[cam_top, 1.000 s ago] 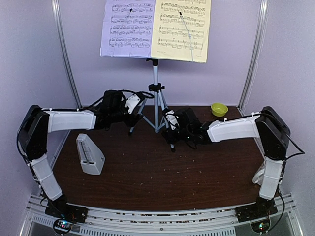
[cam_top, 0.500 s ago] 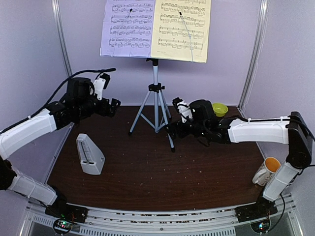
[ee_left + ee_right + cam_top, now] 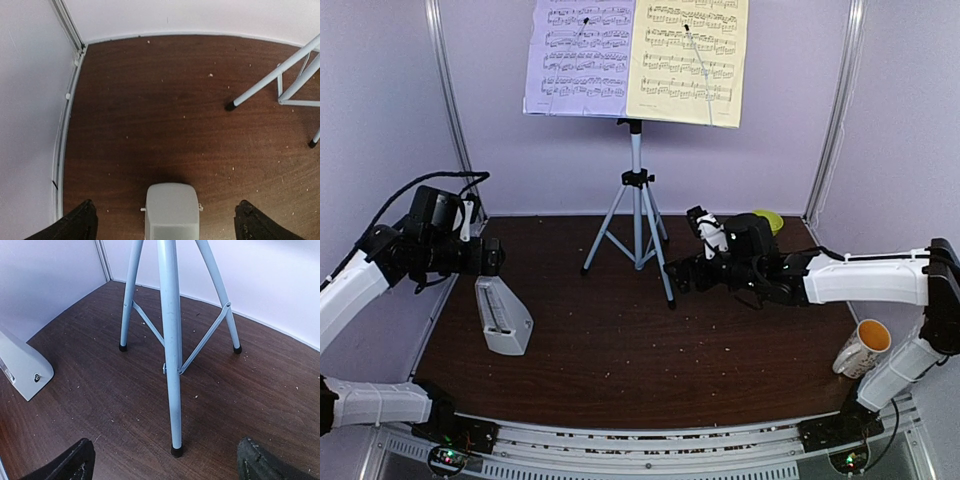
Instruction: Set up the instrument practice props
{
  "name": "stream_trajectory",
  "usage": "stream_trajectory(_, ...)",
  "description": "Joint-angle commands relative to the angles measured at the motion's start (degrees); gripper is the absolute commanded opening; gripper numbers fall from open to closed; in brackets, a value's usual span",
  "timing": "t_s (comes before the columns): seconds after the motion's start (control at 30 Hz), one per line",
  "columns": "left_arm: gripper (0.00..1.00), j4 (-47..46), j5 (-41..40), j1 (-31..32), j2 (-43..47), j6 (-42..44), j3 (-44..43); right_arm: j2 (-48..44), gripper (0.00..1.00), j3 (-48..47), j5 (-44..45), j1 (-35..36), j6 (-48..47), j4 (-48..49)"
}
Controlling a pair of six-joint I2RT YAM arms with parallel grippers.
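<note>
The music stand [image 3: 637, 190] is upright at the back of the table on its silver tripod, with a lilac page [image 3: 578, 55] and a pale yellow page [image 3: 688, 60] on its desk. The light grey metronome [image 3: 503, 315] stands at the left. My left gripper [image 3: 495, 257] hovers open just behind and above the metronome [image 3: 172, 210]; in the left wrist view the gripper [image 3: 167, 221] has its fingers wide apart and touching nothing. My right gripper [image 3: 682, 275] is open and faces the tripod's front leg [image 3: 170, 340] from a short way off, and the gripper [image 3: 165, 460] holds nothing.
A mug with an orange inside [image 3: 860, 347] stands at the right edge by the right arm's base. A small green bowl [image 3: 767, 220] sits at the back right, partly behind the right arm. White walls and corner posts close in the table.
Both grippers have let go of the tripod legs and opened wide. The left arm has swung back left to above the metronome, and the right arm has drawn back to the right.
</note>
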State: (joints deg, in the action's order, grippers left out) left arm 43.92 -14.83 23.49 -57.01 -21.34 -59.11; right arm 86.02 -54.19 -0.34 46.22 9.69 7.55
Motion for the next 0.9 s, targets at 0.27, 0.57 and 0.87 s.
stream_trajectory(0.27,0.93,2.8,6.0,-0.8,1.4,-3.7,6.0,-3.8,1.00,1.9,0.1,0.3,0.4,1.3)
stream_trajectory(0.57,0.86,0.3,3.8,-0.8,1.7,-5.0,9.7,-3.1,1.00,1.2,0.1,0.3,0.6,2.0)
stream_trajectory(0.87,0.82,-4.0,4.4,-0.6,-0.4,-5.8,11.2,-3.7,1.00,1.2,0.6,0.3,0.3,1.5)
